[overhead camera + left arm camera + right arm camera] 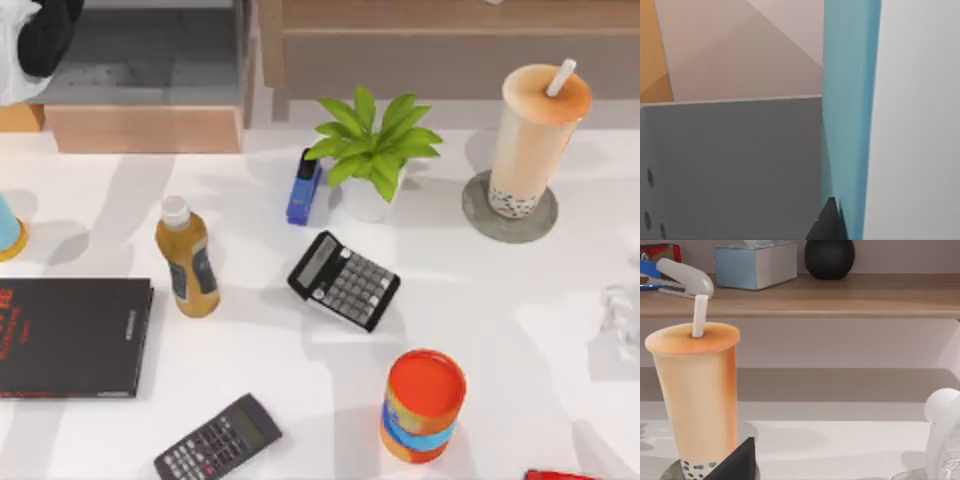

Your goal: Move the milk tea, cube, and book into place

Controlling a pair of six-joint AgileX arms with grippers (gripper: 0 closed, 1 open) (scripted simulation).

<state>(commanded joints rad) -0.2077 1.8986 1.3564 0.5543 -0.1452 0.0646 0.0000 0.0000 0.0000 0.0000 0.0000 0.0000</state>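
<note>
Beige milky drink fills the tall clear plastic cup of milk tea [535, 135], which stands upright on a round grey coaster [478, 213] near the table's far right corner, white straw through its lid and dark pearls at its base. The coaster appears to be the cup's assigned place, so this part of the task is judged done.

In the right wrist view the cup [696, 395] stands close ahead, with a dark fingertip [740, 462] of the right gripper low in front of it and apart from the cup wall. Whether that gripper's fingers are spread or closed cannot be told.

In the left wrist view a teal-blue book [849, 115] stands on edge beside a grey box wall [735, 165], likely being slotted upright into storage. A dark fingertip [830, 222] of the left gripper lies against its lower edge; the grip cannot be told.

Other items on the white table [500, 300]:
- potted green plant [372, 150]
- amber bottle [187, 257]
- black calculator [343, 280]
- orange can [424, 405]
- flat black book [70, 337]
</note>
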